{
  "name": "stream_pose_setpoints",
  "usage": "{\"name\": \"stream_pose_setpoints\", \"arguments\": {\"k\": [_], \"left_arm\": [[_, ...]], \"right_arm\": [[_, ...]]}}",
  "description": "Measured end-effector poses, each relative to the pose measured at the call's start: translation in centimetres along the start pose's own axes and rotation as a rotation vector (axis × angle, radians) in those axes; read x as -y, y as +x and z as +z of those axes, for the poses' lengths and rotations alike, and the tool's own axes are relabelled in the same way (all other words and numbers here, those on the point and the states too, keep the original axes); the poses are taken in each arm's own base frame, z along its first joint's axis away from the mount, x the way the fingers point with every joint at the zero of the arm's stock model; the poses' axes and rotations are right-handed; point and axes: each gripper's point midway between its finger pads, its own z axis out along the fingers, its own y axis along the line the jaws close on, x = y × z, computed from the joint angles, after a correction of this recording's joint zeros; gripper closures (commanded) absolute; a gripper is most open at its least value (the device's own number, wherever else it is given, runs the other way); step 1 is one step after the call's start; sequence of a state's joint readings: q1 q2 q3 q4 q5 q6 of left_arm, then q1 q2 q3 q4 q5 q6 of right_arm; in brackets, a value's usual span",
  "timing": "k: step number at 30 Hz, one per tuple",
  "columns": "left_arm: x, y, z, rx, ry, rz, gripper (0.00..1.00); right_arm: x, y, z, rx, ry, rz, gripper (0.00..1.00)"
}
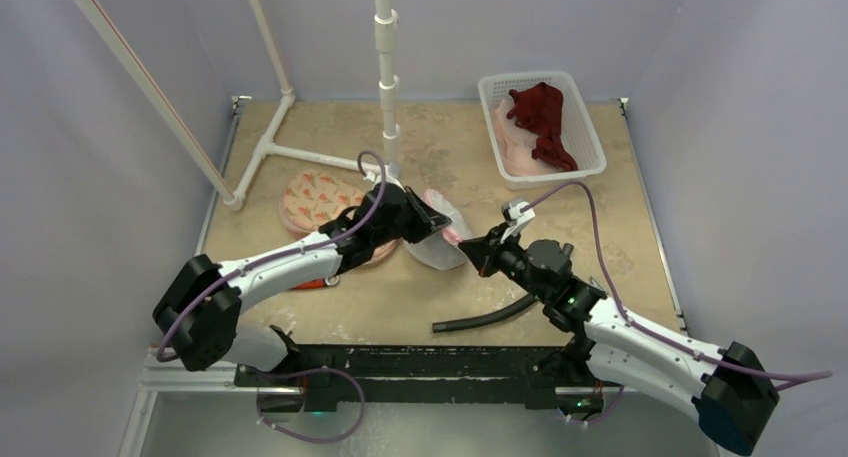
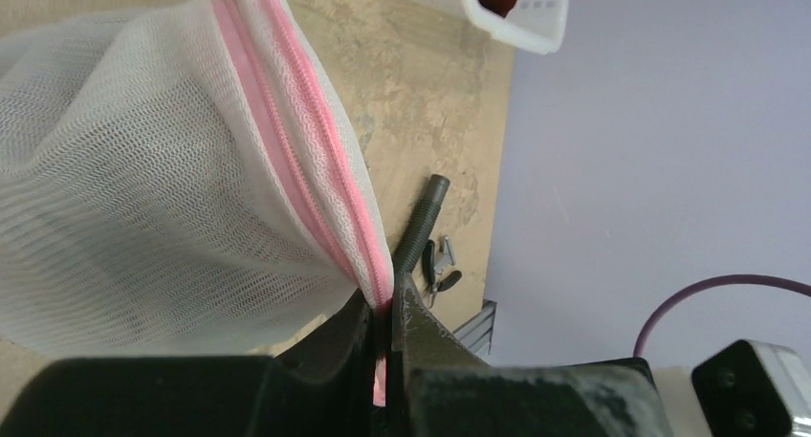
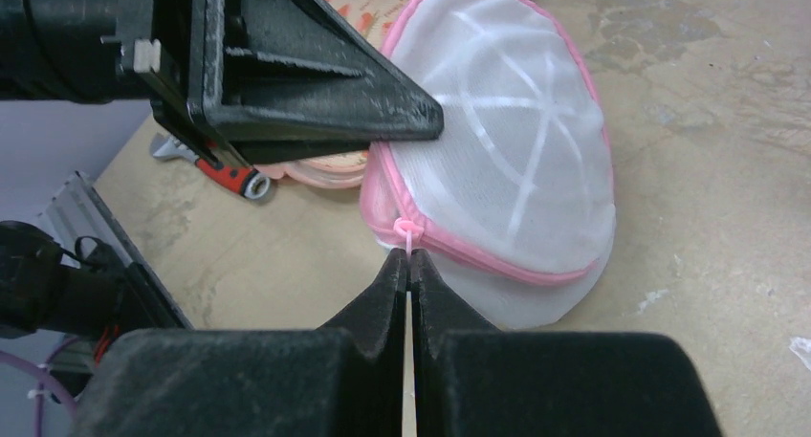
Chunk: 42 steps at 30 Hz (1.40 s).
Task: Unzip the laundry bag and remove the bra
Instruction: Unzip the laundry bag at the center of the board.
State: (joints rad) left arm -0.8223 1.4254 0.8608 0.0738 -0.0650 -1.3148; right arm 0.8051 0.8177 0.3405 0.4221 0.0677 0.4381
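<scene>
The laundry bag (image 1: 443, 241), a white mesh dome with a pink zipper round its rim, is held up between my grippers over mid-table. My left gripper (image 1: 428, 217) is shut on the bag's pink zipper edge (image 2: 320, 193), and the seam runs down between its fingertips (image 2: 385, 308). In the left wrist view the mesh (image 2: 143, 198) bulges to the left. My right gripper (image 3: 409, 257) is shut on the small pink zipper pull (image 3: 405, 231) at the bag's near rim (image 3: 497, 141). In the top view it (image 1: 468, 245) meets the bag from the right. The bra is hidden.
A white basket (image 1: 592, 137) holding dark red and pale garments stands at the back right. A round orange-patterned pouch (image 1: 312, 199) lies left of the bag. A black hose (image 1: 490, 315) and small pliers (image 2: 438, 270) lie near the front edge. A white pipe frame (image 1: 385, 77) rises behind.
</scene>
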Motion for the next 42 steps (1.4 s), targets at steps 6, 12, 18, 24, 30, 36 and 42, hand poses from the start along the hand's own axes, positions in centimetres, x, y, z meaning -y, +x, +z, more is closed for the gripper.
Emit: {"name": "stream_pose_setpoints", "arguments": {"k": [6, 12, 18, 24, 30, 36, 42], "left_arm": [[0.2, -2.9, -1.7, -0.012, 0.063, 0.033, 1.0], [-0.3, -3.0, -2.3, -0.081, 0.099, 0.086, 1.0], [-0.1, -3.5, -3.4, -0.117, 0.152, 0.127, 1.0], [0.4, -3.7, -4.2, -0.147, 0.194, 0.173, 1.0], [2.8, -3.3, -4.9, -0.2, 0.286, 0.241, 1.0], [6.6, -3.3, -4.7, -0.249, 0.437, 0.29, 0.99], [7.9, -2.5, -4.1, -0.297, 0.571, 0.39, 0.96]], "right_arm": [[-0.4, 0.1, 0.2, -0.014, -0.01, 0.025, 1.0], [-0.2, 0.6, 0.5, -0.025, 0.001, 0.059, 1.0], [0.5, 1.4, 1.1, -0.033, 0.029, 0.081, 1.0], [2.3, 2.6, 1.2, -0.027, 0.097, 0.108, 1.0], [2.4, 0.9, 0.2, 0.048, 0.11, 0.116, 1.0], [1.9, -3.0, -1.4, 0.147, 0.111, 0.055, 1.0], [1.8, -3.9, -1.8, 0.157, 0.115, 0.015, 1.0]]}}
